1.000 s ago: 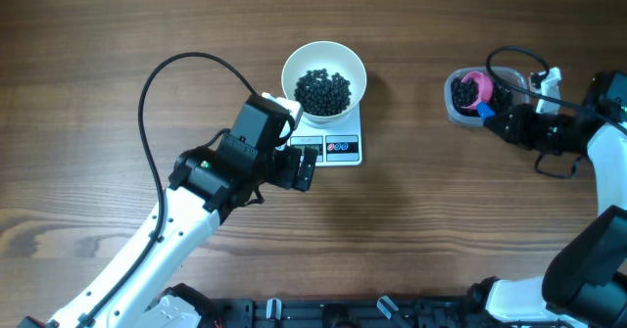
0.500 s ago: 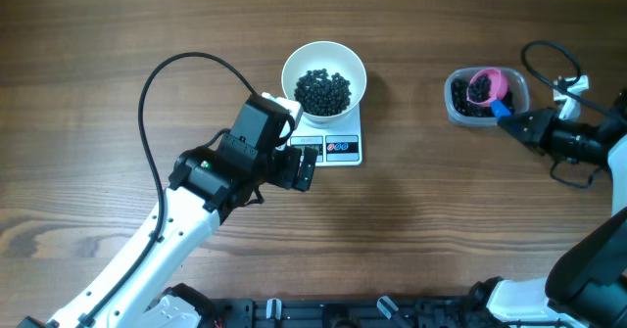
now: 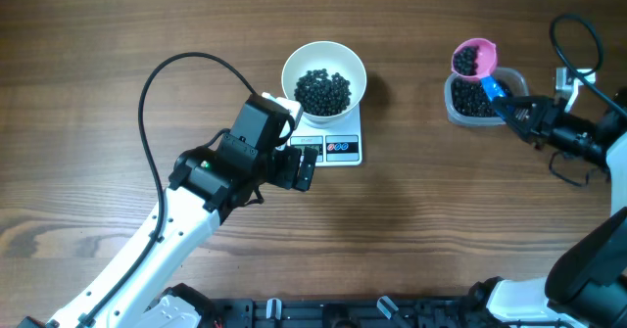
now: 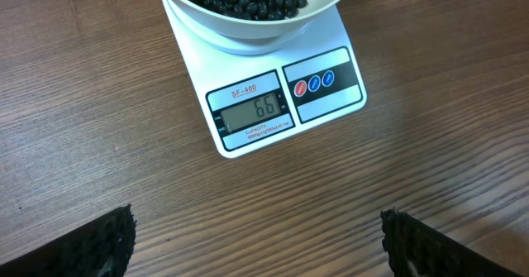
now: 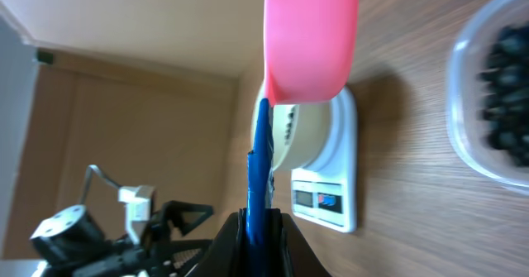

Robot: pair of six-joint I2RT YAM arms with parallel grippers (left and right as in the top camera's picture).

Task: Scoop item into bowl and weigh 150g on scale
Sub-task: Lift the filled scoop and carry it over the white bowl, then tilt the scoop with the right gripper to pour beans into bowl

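Right gripper [image 3: 511, 109] pinches pink scoop [image 3: 474, 59] by its blue handle [image 3: 496, 93], left gripper [image 3: 306, 167] gapes empty; beads [image 3: 466, 65] look loose and rolly, so carry level.

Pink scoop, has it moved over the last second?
Yes. The pink scoop has gone from inside the clear tub to beyond its far rim, toward the frame's top.

Wood-grain table [image 3: 441, 220], 2 items directly on it.
Scale [image 3: 340, 148]: white, rect., flat on the top approx. mid-table, display edge twd the near side. Clear plastic tub [image 3: 453, 111]: well apart to the right of scale, same depth roughly, sits flat. Grain runs left-right; surface brown, matte.
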